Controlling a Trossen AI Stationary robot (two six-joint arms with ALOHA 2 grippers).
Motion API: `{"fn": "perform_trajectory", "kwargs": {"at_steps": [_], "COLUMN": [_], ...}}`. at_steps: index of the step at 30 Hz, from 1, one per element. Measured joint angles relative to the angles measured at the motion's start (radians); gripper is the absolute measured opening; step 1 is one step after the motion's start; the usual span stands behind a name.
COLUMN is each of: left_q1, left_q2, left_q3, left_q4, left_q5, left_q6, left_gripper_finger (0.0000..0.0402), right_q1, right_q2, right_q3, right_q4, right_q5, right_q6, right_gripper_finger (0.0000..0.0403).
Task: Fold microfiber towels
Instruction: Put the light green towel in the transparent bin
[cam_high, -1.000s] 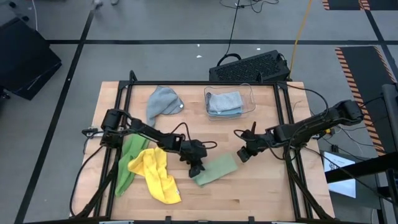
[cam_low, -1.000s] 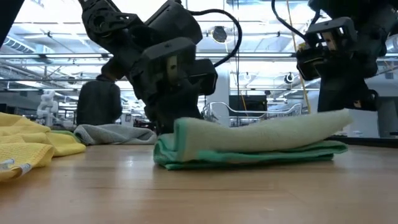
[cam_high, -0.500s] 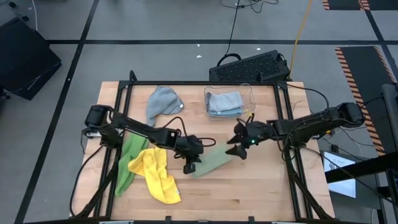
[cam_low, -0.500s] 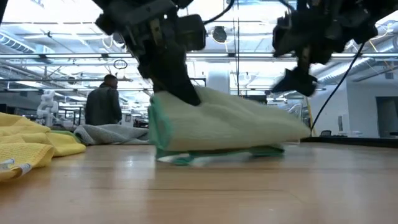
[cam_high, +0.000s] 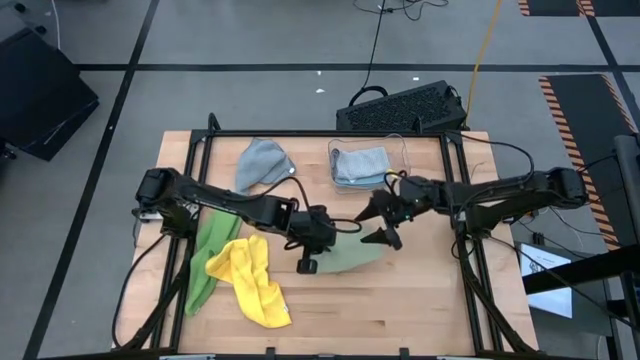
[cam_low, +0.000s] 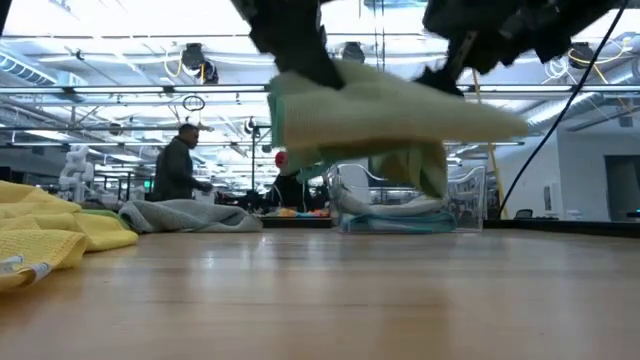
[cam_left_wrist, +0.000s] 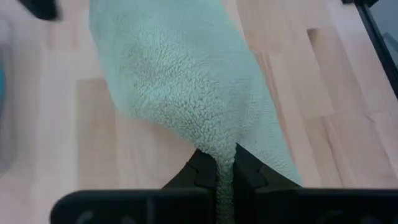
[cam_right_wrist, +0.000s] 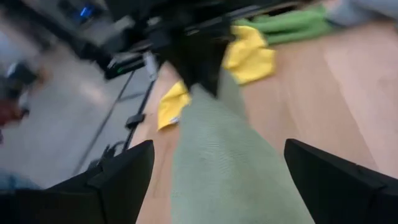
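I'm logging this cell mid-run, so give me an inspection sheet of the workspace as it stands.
Surface: wooden table, flat.
Job's things: sage green towel lifted off the table; yellow towel and bright green towel crumpled at left; grey towel at the back.
Clutter: clear plastic bin holding folded cloths.
Grippers: left gripper shut on the sage green towel; right gripper open, at its other end.
Cables: black and yellow leads on the floor behind.
Surroundings: a person far behind.
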Motion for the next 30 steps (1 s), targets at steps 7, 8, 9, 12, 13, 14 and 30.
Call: {"fn": "perform_trajectory", "kwargs": {"at_steps": [7,8,9,12,13,14,30], "left_q1": [0.004,0.003,0.003,0.004,0.005,0.006,0.079], "left_q2": [-0.001,-0.001,-0.001,-0.001,-0.001,-0.001,-0.001], "left_q3": [0.113,0.120,0.127,0.144,0.149,0.151,0.151], "left_q4": [-0.120,-0.125,-0.128,-0.132,-0.134,-0.134,-0.199], "left_q5": [-0.025,-0.025,-0.025,-0.025,-0.025,-0.025,-0.032], "left_q6": [0.109,0.121,0.132,0.172,0.183,0.190,0.232], "left_gripper_finger": [0.0019,0.0020,0.0020,0.0014,0.0012,0.0012,0.0020], "right_q1": [-0.042,-0.052,-0.060,-0.083,-0.089,-0.095,-0.136], "right_q2": [-0.001,-0.001,0.000,0.022,0.031,0.045,0.113], "right_q3": [0.085,0.085,0.085,0.086,0.086,0.085,0.085], "right_q4": [-0.108,-0.111,-0.116,-0.117,-0.126,-0.130,-0.174], "right_q5": [-0.059,-0.079,-0.104,-0.163,-0.178,-0.196,-0.290], "right_q6": [-0.112,-0.114,-0.119,-0.147,-0.159,-0.167,-0.104], "right_gripper_finger": [0.0352,0.0352,0.0352,0.0352,0.0352,0.0352,0.0155]}}
